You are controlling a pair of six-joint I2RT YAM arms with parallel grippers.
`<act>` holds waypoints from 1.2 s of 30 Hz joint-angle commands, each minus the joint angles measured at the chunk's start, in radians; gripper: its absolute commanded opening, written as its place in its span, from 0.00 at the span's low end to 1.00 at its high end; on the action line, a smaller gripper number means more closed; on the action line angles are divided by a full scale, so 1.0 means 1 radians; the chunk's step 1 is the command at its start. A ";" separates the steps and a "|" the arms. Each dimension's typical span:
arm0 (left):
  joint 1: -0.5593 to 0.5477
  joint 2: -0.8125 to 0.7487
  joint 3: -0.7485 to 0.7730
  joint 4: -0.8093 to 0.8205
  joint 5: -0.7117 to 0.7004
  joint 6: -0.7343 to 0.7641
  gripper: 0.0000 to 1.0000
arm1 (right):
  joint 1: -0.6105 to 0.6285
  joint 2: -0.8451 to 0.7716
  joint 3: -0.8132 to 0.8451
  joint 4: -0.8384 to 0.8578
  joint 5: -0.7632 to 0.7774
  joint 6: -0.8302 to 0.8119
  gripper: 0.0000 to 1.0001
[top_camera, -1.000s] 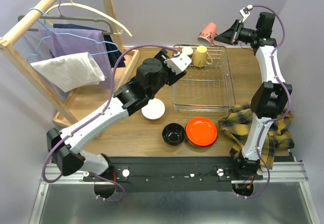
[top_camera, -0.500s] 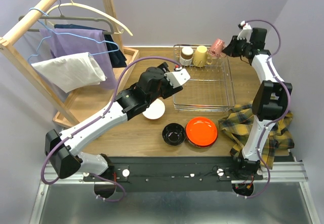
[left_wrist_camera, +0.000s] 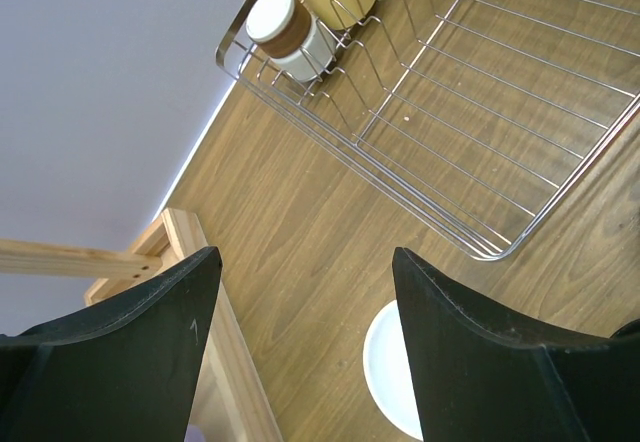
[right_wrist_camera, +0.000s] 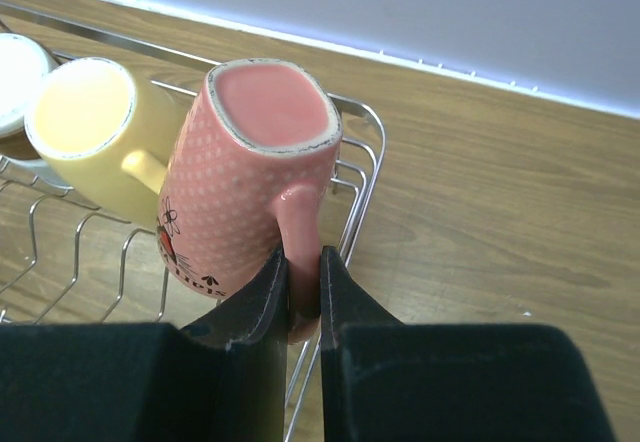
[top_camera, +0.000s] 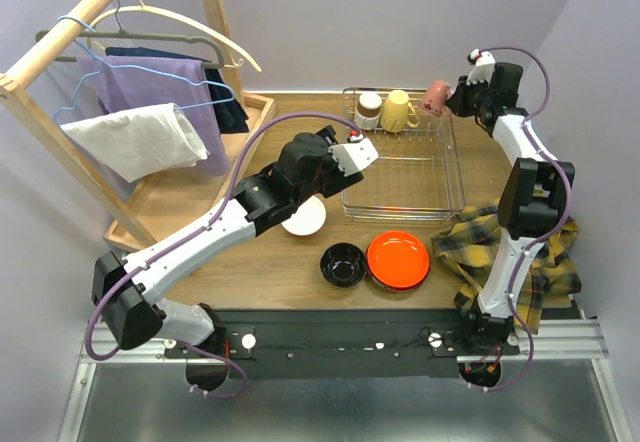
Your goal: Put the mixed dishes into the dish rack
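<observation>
Handle of pink mug [right_wrist_camera: 250, 162] clamped in right tool [right_wrist_camera: 302, 259], print unreadable, left tool [left_wrist_camera: 305, 257] apart

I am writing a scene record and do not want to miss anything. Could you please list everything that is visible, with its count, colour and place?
dish rack: 1, silver wire, far middle of the table
yellow mug: 1, yellow, at the rack's far end
white cup: 1, white with a brown band, in the rack, left of the yellow mug
pink mug: 1, pink, dotted, at the rack's far right corner
white bowl: 1, white, left of the rack
black bowl: 1, black, near edge
orange-red bowl: 1, beside the black bowl
plaid cloth: 1, yellow and dark, near right
clothes rack: 1, wooden, left
garments: purple, white, dark blue, hanging there
table: 1, brown wood
left gripper: black, open, empty
right gripper: black, shut on the pink mug's handle
</observation>
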 commanded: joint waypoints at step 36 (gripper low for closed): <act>-0.017 0.035 -0.028 0.000 -0.008 -0.021 0.79 | 0.110 0.101 -0.116 0.293 0.068 -0.304 0.00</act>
